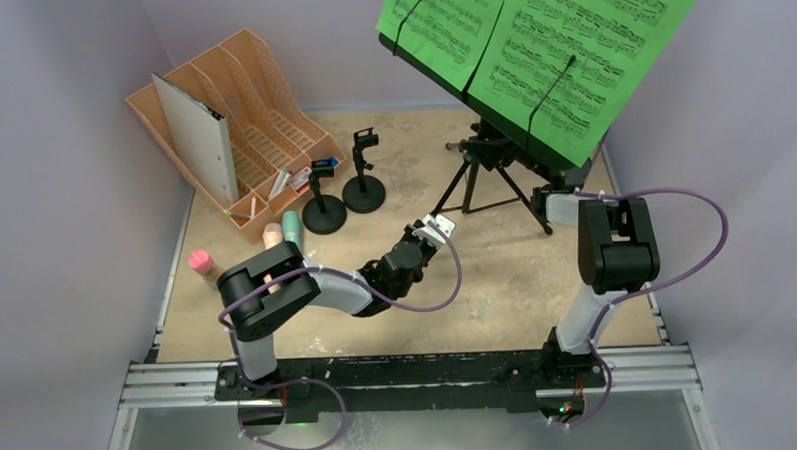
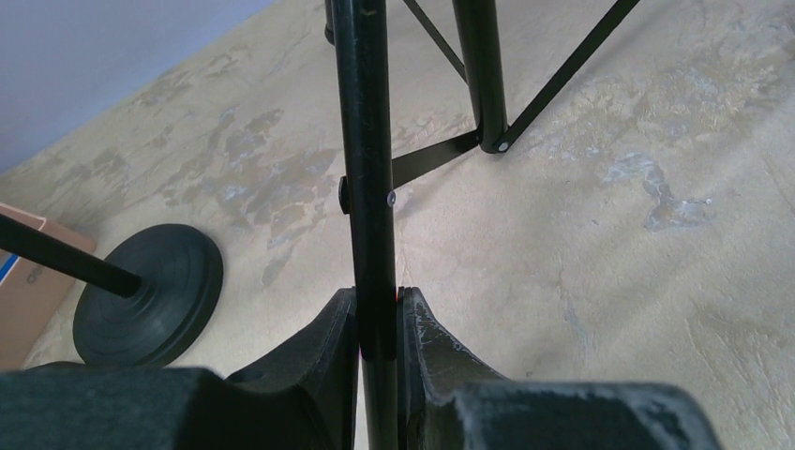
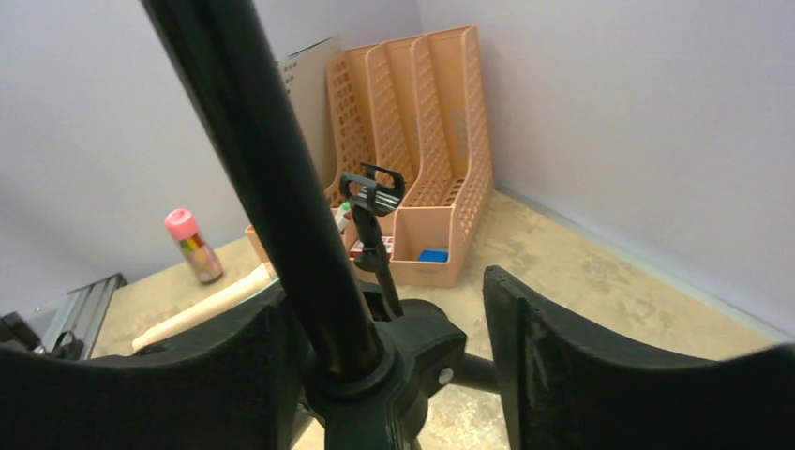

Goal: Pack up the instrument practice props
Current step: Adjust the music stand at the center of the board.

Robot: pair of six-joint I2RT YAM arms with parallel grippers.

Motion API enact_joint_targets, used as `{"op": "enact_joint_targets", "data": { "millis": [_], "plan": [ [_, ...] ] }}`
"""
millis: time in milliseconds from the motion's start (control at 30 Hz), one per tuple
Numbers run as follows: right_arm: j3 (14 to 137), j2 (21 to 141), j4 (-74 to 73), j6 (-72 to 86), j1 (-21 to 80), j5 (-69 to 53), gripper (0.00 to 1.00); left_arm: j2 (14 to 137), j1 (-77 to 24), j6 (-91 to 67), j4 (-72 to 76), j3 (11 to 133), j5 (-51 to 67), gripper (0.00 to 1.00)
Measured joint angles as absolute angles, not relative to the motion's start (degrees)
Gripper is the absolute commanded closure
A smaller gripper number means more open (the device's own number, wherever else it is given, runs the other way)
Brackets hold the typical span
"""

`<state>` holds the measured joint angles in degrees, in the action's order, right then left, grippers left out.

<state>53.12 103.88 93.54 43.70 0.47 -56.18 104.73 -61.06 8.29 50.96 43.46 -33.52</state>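
The black tripod [image 1: 488, 167] stands at the back right and carries the music desk with green sheet-music pages [image 1: 538, 40]. My left gripper [image 1: 439, 225] is low at the tripod's front left leg [image 2: 373, 187]; in the left wrist view the left gripper [image 2: 378, 296] is shut on that thin black leg. My right gripper [image 1: 553, 203] is at the tripod's right side. In the right wrist view the right gripper [image 3: 386, 285] is open, and the tripod's pole and collar [image 3: 375, 361] stand between the jaws, close to the left finger. Two clip poles [image 1: 324, 204] [image 1: 363, 182] stand left of the tripod.
The orange file rack [image 1: 270, 99] with a grey binder [image 1: 195, 132] fills the back left corner. A teal microphone [image 1: 292, 227] and a pink one [image 1: 272, 235] lie beside my left arm. A small pink-topped item [image 1: 202, 262] stands near the left edge. Walls close in on three sides.
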Motion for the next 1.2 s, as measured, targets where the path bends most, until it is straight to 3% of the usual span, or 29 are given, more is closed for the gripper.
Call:
{"op": "enact_joint_targets", "data": {
  "millis": [200,400,600,800,1067,1200],
  "plan": [
    [47.4,99.7,92.8,41.8,-2.1,-53.6,0.1,104.7,-61.9,8.0,49.4,44.2,-34.5,1.0],
    [40.2,93.1,90.3,36.8,-4.6,-52.5,0.05,104.6,-62.1,6.8,47.7,45.0,-35.3,1.0],
    [30.4,79.1,85.5,28.2,-4.7,-43.7,0.07,104.5,-62.2,6.0,46.5,45.5,-36.0,1.0],
    [22.7,62.5,73.9,24.5,-4.7,-28.6,0.15,104.2,-62.2,4.7,45.5,45.6,-35.8,1.0],
    [20.5,49.5,42.3,27.4,-4.7,-12.8,0.21,103.6,-62.0,3.6,44.3,45.7,-35.1,0.98],
    [20.3,46.0,31.5,29.8,-4.7,-9.6,0.29,103.5,-62.0,3.6,44.1,45.7,-34.9,0.97]
  ]
}}
